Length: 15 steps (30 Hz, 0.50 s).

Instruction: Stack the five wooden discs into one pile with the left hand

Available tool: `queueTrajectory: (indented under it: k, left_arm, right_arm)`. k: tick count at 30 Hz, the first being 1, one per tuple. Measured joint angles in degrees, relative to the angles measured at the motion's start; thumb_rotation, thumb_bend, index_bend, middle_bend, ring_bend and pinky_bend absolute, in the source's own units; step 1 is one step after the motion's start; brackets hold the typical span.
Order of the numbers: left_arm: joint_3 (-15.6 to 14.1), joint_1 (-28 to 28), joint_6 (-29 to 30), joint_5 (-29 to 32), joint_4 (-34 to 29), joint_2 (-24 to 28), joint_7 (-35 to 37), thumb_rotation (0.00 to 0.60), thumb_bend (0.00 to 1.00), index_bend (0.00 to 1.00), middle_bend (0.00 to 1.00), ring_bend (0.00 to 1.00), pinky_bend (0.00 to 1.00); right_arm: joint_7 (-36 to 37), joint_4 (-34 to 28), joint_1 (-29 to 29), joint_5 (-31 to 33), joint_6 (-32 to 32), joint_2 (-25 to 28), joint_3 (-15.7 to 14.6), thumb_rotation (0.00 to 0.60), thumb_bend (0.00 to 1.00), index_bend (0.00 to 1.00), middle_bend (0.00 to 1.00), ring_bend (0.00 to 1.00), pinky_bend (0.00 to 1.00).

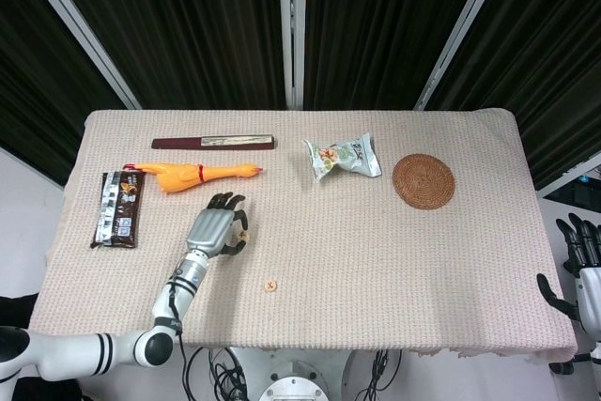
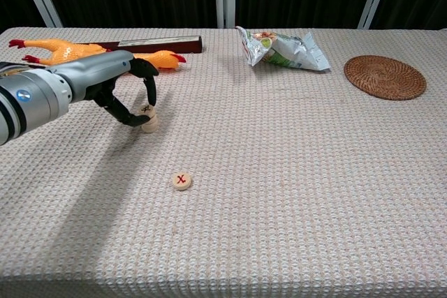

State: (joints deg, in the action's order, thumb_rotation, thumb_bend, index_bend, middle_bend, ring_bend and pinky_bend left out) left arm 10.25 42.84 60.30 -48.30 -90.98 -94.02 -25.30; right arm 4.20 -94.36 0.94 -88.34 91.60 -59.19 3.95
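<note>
Left hand seating a wooden disc on the pile, left of centre on the bench

In the chest view the left hand [image 2: 122, 92] has its fingers [image 2: 149, 90] curled around the top disc [image 2: 145, 109], which sits on the pile of discs [image 2: 147, 121] at left centre; whether it is fully released I cannot tell. The loose disc with a red mark [image 2: 181, 181] lies apart, lower and nearer frame centre. To do this well, I judge the fingers should open gently and lift straight up, so the disc stays square on the pile and nothing gets knocked. The right hand [image 1: 582, 265] hangs off the bench [image 1: 423, 269] at far right, fingers apart, holding nothing.
</note>
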Motion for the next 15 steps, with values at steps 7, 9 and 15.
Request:
queueTrajectory:
  k: [7, 9, 15]
  left_arm:
    - [0.0, 0.0, -0.6, 0.4, 0.3, -0.2, 0.1, 0.6, 0.31, 0.46, 0.1, 0.0, 0.0]
    - [0.1, 0.1, -0.7, 0.3, 0.4, -0.2, 0.2, 0.6, 0.31, 0.44, 0.1, 0.0, 0.0]
    - [0.4, 0.0, -0.7, 0.0, 0.3, 0.0, 0.5, 0.6, 0.31, 0.39, 0.1, 0.0, 0.0]
  right_arm:
    - [0.1, 0.0, 0.0, 0.1, 0.0, 0.0, 0.0, 0.6, 0.28, 0.0, 0.0, 0.0, 0.0]
    - [0.0, 0.0, 0.0, 0.3, -0.2, 0.1, 0.0, 0.6, 0.28, 0.0, 0.0, 0.0, 0.0]
    - [0.0, -0.1, 0.0, 0.3, -0.2, 0.1, 0.0, 0.6, 0.28, 0.0, 0.0, 0.0, 0.0]
